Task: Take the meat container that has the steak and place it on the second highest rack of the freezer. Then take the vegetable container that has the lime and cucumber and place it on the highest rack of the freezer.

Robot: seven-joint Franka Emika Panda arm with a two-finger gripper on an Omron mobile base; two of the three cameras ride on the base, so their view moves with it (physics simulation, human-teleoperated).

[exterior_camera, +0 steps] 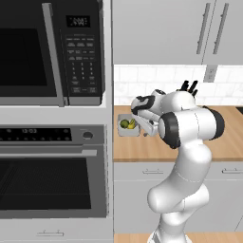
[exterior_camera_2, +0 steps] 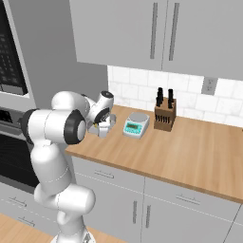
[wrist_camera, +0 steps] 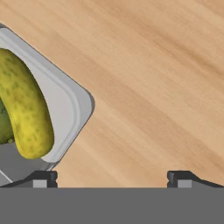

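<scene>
Grey rectangular tray (wrist_camera: 65, 109) at frame left holds speckled yellow-green cucumber (wrist_camera: 24, 109); gripper (wrist_camera: 111, 179) spread open above wooden surface (wrist_camera: 153, 87).

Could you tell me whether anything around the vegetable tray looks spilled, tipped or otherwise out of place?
Nothing stands out. The vegetable container sits flat on the wooden counter with the lime and cucumber inside; nothing has spilled. The gripper hangs beside it, jaws apart.

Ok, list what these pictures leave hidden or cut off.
- Vegetable container: the arm covers its right side in the left base view.
- Lime: cut by the hand view's left edge, behind the cucumber.
- Gripper: just the fingertips show, spread apart, bare counter between.
</scene>
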